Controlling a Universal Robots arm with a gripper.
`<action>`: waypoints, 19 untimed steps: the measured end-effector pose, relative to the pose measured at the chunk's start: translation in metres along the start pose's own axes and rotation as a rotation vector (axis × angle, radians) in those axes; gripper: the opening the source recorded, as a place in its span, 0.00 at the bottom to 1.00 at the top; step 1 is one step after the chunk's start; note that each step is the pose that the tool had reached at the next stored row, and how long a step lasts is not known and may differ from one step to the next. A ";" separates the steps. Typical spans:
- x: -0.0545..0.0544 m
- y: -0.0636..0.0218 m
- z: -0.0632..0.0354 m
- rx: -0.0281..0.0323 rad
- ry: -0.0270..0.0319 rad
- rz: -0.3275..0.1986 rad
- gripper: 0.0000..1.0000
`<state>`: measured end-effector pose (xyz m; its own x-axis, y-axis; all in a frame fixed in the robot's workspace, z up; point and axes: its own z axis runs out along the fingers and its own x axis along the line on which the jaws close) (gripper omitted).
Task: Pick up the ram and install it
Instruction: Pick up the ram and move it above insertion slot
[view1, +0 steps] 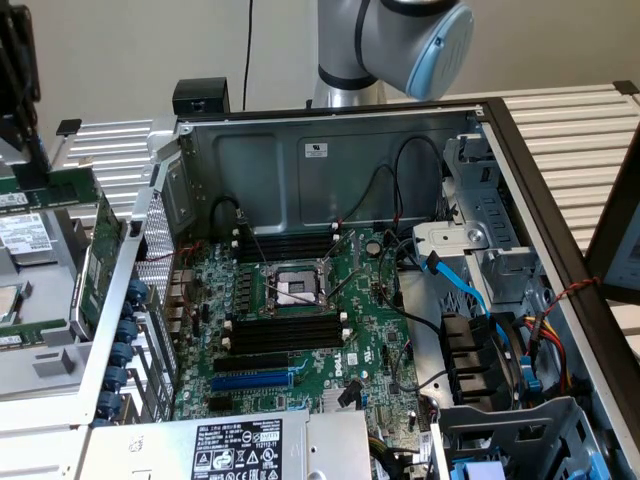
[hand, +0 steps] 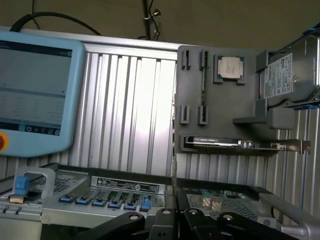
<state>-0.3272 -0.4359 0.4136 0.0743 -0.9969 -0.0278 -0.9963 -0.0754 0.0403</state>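
One ram (hand: 203, 80) stood on edge in a grey holder plate (hand: 225, 112), held between small clip pairs and just beside a processor chip (hand: 230, 67). A wider expansion card (hand: 235, 144) sat in the same plate, apart from the ram, and a hard drive (hand: 290, 70) was mounted at the plate's edge. The plate lay against the ribbed aluminium table (hand: 130, 110), with a blue-framed teach pendant (hand: 35, 95) well away from it.

The jaws' black links (hand: 131, 219) showed in the wrist view; the jaws were closed on another ram, held clear of the plate.

In the exterior view the arm (view1: 400, 40) rose at the far side of an open computer case (view1: 300, 160). Inside lay the motherboard (view1: 370, 350), with its processor socket (view1: 295, 285) in the middle. Long black slots (view1: 285, 330) ran on the near side of the socket and another bank (view1: 285, 245) on the far side. A blue cable (view1: 455, 280) curved towards the exterior view's right, and a labelled power supply (view1: 235, 445) sat nearest the camera.
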 end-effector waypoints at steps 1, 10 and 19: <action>0.001 -0.0046 -0.0002 -0.0003 0.0000 0.000 0.12; 0.005 -0.0451 -0.0019 -0.0011 -0.0003 0.000 0.12; 0.008 -0.0863 0.0014 -0.0017 -0.0004 0.000 0.12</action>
<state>-0.2406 -0.4377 0.4086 0.0742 -0.9968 -0.0282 -0.9963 -0.0753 0.0421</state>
